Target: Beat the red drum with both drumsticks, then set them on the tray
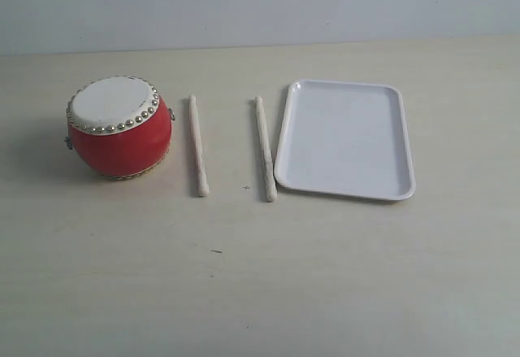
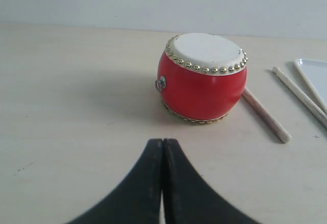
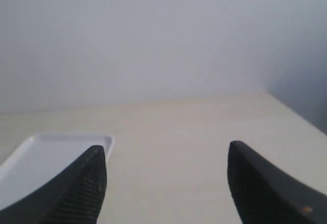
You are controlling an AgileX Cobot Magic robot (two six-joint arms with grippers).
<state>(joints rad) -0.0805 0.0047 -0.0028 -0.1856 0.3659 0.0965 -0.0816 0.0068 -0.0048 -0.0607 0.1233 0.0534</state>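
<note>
The red drum (image 1: 119,129) is set upright on the table (image 1: 260,292), skin side up. A ring of shiny studs is seen round its top. Its far side is hidden.

Two drumsticks are laid flat on the table, side by side. The first stick (image 1: 198,145) is placed just beside the drum, apart from it. The second stick (image 1: 266,150) is placed farther from the drum. In the left wrist view, one end of the first stick (image 2: 265,114) is hidden behind the drum (image 2: 203,78).

The tray (image 1: 345,139) is found beyond the second stick, farthest from the drum. Only its bare white floor is seen. Whether the second stick touches the tray's rim cannot be told. In the left wrist view only a corner of the tray (image 3: 56,155) is shown, and the rest is cut off.

The left gripper (image 2: 162,142) is pointed at the drum, well back from it. Its fingers are pressed together and nothing is held. The right gripper (image 3: 166,152) is spread wide, and only table is seen between its fingers. Neither gripper is seen in the exterior view.

A wide stretch of table is seen in front of the drum. A pale wall is seen behind it.
</note>
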